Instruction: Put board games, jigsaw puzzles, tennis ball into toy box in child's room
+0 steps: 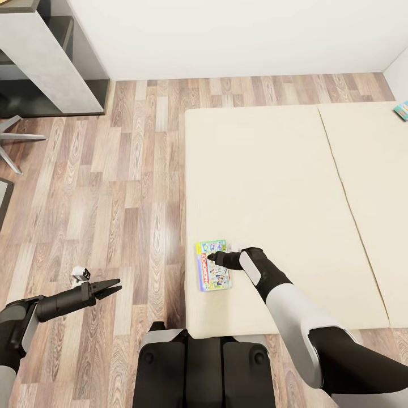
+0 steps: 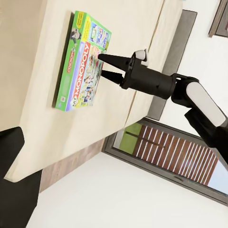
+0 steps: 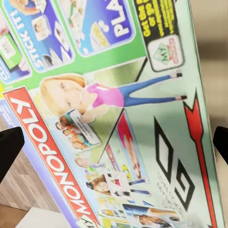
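Note:
A green Monopoly board game (image 1: 213, 266) lies flat on the cream bed (image 1: 272, 187), near the mattress corner closest to me. My right gripper (image 1: 211, 256) hovers just over the box with its fingers spread and nothing between them. The left wrist view shows the same box (image 2: 83, 61) with the right gripper (image 2: 102, 65) open above its printed lid. In the right wrist view the lid (image 3: 114, 95) is very close, with dark fingertips (image 3: 9, 147) at either side. A second board game (image 1: 402, 110) lies at the bed's far right edge. My left gripper (image 1: 113, 287) is open over the floor.
The table (image 1: 45, 56) stands at the far left against the white wall, with chair legs (image 1: 17, 136) beside it. Wood-plank floor (image 1: 130, 187) runs between the table and the bed. My base (image 1: 204, 368) is up against the bed's near edge.

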Robot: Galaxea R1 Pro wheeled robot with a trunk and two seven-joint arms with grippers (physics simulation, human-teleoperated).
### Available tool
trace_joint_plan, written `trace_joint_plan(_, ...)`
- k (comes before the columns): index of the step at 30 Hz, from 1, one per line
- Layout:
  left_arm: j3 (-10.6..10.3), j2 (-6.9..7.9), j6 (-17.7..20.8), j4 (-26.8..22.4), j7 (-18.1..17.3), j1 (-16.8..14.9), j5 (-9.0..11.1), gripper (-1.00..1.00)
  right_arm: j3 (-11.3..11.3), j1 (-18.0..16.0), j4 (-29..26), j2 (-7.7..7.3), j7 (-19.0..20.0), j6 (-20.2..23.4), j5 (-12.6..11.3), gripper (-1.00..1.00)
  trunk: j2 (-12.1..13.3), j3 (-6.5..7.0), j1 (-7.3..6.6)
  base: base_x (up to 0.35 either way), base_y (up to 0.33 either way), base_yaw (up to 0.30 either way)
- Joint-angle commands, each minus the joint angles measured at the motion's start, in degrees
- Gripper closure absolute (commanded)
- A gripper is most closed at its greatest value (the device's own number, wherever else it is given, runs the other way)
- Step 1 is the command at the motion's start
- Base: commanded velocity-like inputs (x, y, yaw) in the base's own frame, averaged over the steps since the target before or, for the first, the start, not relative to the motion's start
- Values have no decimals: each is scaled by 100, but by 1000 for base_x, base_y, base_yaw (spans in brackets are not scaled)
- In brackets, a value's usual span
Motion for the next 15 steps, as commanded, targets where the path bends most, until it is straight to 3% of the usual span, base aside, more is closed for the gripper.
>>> trace_joint_plan(1, 1, 1, 62, -1, -24, -1, -4, -100, 3, -1, -6, 0, 15, 25, 20, -100, -9, -6, 3, 0, 0, 0)
trace_joint_plan(15, 1, 0, 64, -1, -24, -1, -4, -100, -12, -1, -6, 0, 15, 23, 20, -100, -9, -6, 3, 0, 0, 0)
